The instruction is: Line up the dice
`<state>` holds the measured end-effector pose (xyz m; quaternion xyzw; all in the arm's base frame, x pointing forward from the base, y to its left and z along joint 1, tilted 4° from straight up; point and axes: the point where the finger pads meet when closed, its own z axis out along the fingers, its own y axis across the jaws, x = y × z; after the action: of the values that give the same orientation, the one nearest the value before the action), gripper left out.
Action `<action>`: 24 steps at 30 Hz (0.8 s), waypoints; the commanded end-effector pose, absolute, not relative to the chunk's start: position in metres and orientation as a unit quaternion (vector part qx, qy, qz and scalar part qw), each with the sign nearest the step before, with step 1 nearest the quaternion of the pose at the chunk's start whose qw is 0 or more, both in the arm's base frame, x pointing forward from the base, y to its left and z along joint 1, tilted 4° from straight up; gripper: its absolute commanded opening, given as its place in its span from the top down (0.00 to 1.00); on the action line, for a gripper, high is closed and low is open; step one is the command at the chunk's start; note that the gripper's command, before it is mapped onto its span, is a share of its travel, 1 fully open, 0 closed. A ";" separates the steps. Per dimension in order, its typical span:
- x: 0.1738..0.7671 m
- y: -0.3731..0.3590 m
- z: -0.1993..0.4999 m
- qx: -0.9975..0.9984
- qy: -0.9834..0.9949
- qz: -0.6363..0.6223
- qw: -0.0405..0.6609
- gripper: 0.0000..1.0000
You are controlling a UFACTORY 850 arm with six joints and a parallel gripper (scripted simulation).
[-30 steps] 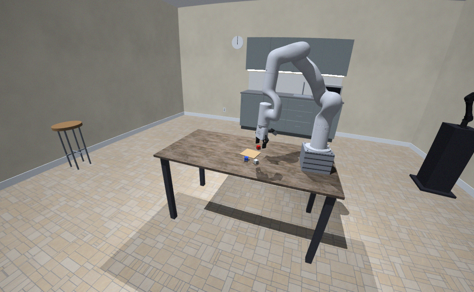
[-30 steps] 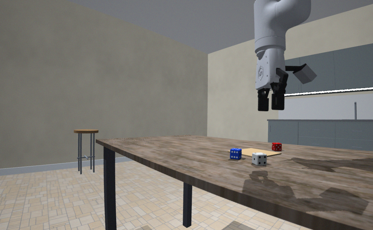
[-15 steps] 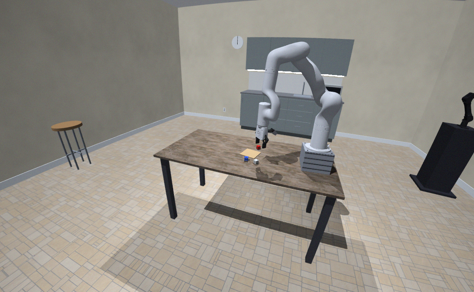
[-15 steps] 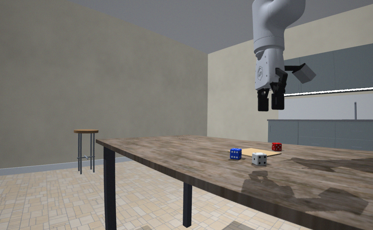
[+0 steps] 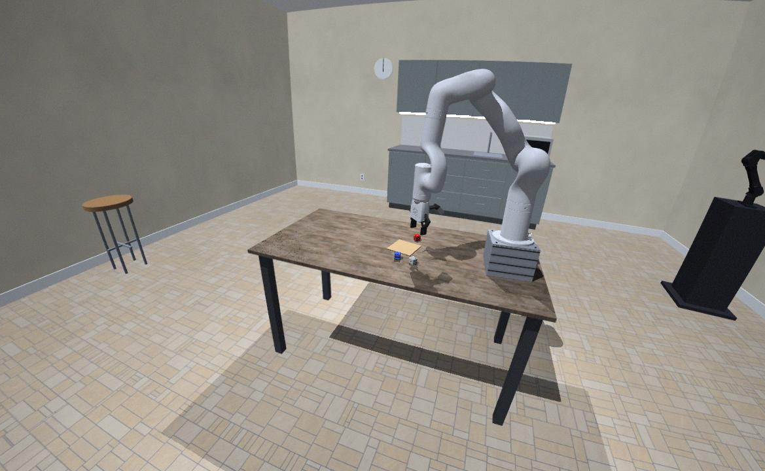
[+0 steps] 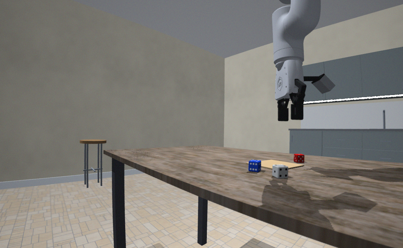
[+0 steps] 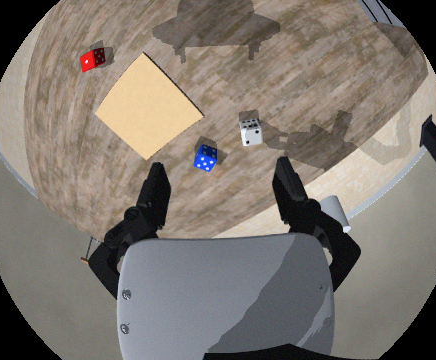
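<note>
A tan square mat (image 5: 404,246) (image 6: 279,164) (image 7: 149,107) lies flat on the wooden table (image 5: 326,240) (image 6: 196,163) (image 7: 352,60). A red die (image 5: 416,237) (image 6: 298,158) (image 7: 93,60) stands just off one mat edge. A blue die (image 5: 397,256) (image 6: 254,165) (image 7: 205,158) and a white die (image 5: 413,261) (image 6: 280,171) (image 7: 250,132) stand on the table off the opposite side. No die is on the mat. My gripper (image 5: 421,225) (image 6: 290,113) (image 7: 220,172) is open and empty, hanging well above the table.
The robot's grey base block (image 5: 511,256) stands on the table's right part. A round stool (image 5: 112,228) (image 6: 92,160) stands on the floor to the left. Kitchen cabinets (image 5: 466,181) line the back wall. A black pedestal (image 5: 722,252) stands at the right.
</note>
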<state>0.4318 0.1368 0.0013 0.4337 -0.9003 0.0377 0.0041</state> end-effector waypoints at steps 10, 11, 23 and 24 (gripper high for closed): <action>0.464 0.077 0.005 0.431 -0.901 0.033 0.007 0.00; 0.464 0.077 0.005 0.431 -0.901 0.033 0.007 0.00; 0.483 0.022 0.008 0.429 -0.903 0.033 0.007 0.00; 0.483 0.022 0.008 0.429 -0.903 0.033 0.007 0.00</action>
<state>0.4761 0.0381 0.0063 0.4295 -0.9022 0.0398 0.0051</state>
